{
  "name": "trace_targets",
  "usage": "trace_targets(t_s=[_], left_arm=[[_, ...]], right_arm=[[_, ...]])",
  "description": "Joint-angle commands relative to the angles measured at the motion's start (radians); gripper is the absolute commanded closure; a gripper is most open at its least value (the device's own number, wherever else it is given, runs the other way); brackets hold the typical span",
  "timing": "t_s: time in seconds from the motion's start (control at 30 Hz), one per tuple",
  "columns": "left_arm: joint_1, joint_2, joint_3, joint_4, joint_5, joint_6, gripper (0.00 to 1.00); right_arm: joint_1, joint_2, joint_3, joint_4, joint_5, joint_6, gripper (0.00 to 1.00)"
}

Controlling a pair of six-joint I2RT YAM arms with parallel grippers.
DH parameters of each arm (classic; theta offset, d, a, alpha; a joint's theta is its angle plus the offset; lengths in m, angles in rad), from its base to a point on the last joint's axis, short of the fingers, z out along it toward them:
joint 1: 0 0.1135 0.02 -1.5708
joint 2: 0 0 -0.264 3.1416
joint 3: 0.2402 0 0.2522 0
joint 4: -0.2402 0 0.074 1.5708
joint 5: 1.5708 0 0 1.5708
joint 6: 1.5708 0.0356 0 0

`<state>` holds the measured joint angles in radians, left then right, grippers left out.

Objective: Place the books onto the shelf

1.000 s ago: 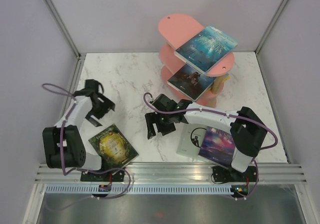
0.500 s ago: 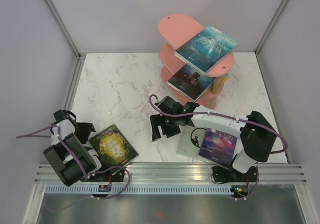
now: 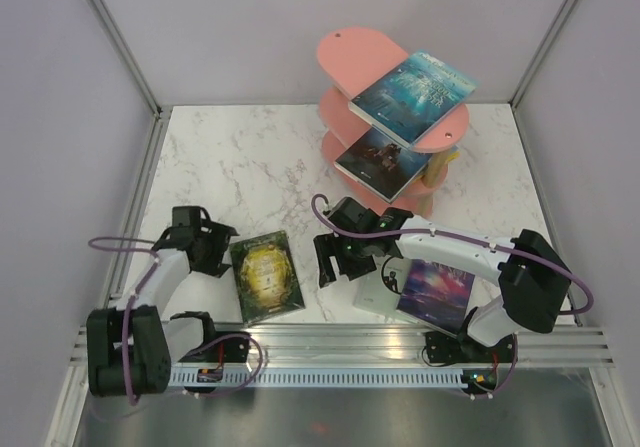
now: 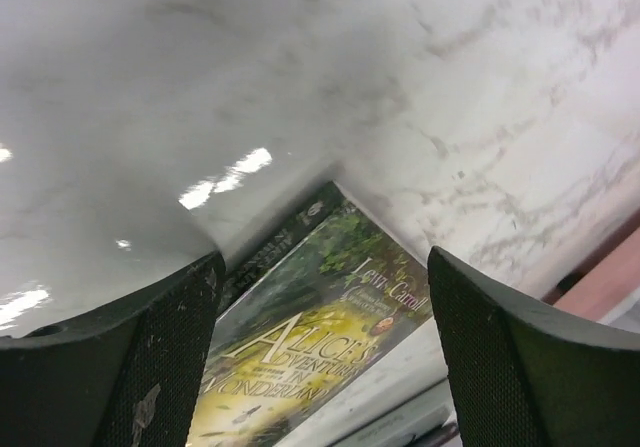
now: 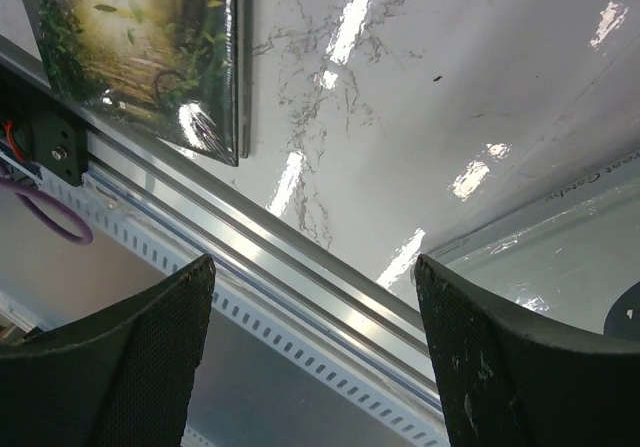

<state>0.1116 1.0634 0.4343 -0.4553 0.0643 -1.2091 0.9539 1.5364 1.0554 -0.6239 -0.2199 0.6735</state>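
Just beside left tool (image 3: 214, 251), green-gold book (image 3: 265, 275)

White-and-black left arm (image 3: 165, 267), right arm (image 3: 450, 247)
Purple cables (image 3: 120, 241) are trailing along both; black textured pads (image 4: 150, 367) are lining the jaws.

The left arm (image 3: 158, 279) is folded low and the right arm (image 3: 455, 248) is stretched leftward. The left tool (image 3: 208, 251) and right tool (image 3: 335, 259) are spread wide.

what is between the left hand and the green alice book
Nothing visible. The left hand is open just left of the green book, which lies flat on the marble table. The wrist view shows the book's corner straight ahead, with bare tabletop just beyond it.
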Motion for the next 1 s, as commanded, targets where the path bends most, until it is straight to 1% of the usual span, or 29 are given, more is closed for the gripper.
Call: trace_targets(t_s=[0.0, 0.03, 0.07, 0.1, 0.17, 0.2, 0.23, 0.3, 0.33, 0.4, 0.5, 0.6, 0.77, 0.8, 0.87, 0.9, 0.97], left_arm=[[-0.143, 0.186, 0.033, 0.079, 0.0, -0.018, 0.13], [-0.191, 0.246, 0.075, 0.063, 0.005, 0.034, 0.12], [-0.205, 0.262, 0.136, 0.055, 0.012, 0.055, 0.12], [-0.216, 0.271, 0.158, 0.053, 0.028, 0.083, 0.11], [-0.214, 0.253, 0.199, -0.008, 0.022, 0.152, 0.11], [-0.211, 0.239, 0.213, -0.041, 0.005, 0.176, 0.1], [-0.208, 0.224, 0.224, -0.11, -0.03, 0.237, 0.1], [-0.201, 0.188, 0.233, -0.144, -0.043, 0.307, 0.08], [-0.199, 0.179, 0.23, -0.151, -0.032, 0.369, 0.07], [-0.199, 0.165, 0.212, -0.149, -0.005, 0.443, 0.06], [-0.199, 0.149, 0.172, -0.128, 0.07, 0.476, 0.05], [-0.199, 0.124, 0.11, -0.059, 0.149, 0.482, 0.05], [-0.201, 0.093, 0.002, 0.03, 0.242, 0.441, 0.05], [-0.201, 0.092, -0.017, 0.076, 0.265, 0.439, 0.05], [-0.205, 0.093, -0.057, 0.107, 0.288, 0.439, 0.05], [-0.207, 0.101, -0.068, 0.148, 0.313, 0.439, 0.05], [-0.211, 0.138, -0.089, 0.176, 0.328, 0.441, 0.05]], right_arm=[[-0.004, -0.012, -0.005, -0.008, 0.007, -0.023, 0.16], [-0.004, -0.009, -0.002, -0.008, 0.01, -0.023, 0.16], [-0.007, -0.004, 0.002, -0.007, 0.008, -0.023, 0.16], [-0.006, 0.005, 0.005, -0.007, 0.01, -0.023, 0.16], [-0.007, 0.011, 0.012, -0.002, 0.014, -0.019, 0.16], [-0.007, 0.016, 0.012, 0.007, 0.016, -0.011, 0.16], [-0.007, 0.018, 0.009, 0.015, 0.022, -0.003, 0.16], [-0.006, 0.018, -0.001, 0.047, 0.022, 0.027, 0.16], [-0.007, 0.016, -0.018, 0.062, 0.024, 0.043, 0.17], [-0.006, 0.013, -0.044, 0.121, 0.022, 0.092, 0.19], [-0.006, 0.01, -0.116, 0.214, 0.022, 0.168, 0.23], [-0.004, 0.01, -0.158, 0.309, 0.045, 0.227, 0.29], [-0.004, 0.04, -0.254, 0.484, 0.088, 0.383, 0.36], [-0.004, 0.053, -0.27, 0.512, 0.097, 0.402, 0.37], [-0.003, 0.08, -0.311, 0.577, 0.109, 0.454, 0.4], [-0.004, 0.093, -0.322, 0.599, 0.114, 0.469, 0.41], [-0.003, 0.146, -0.344, 0.66, 0.12, 0.506, 0.44]])
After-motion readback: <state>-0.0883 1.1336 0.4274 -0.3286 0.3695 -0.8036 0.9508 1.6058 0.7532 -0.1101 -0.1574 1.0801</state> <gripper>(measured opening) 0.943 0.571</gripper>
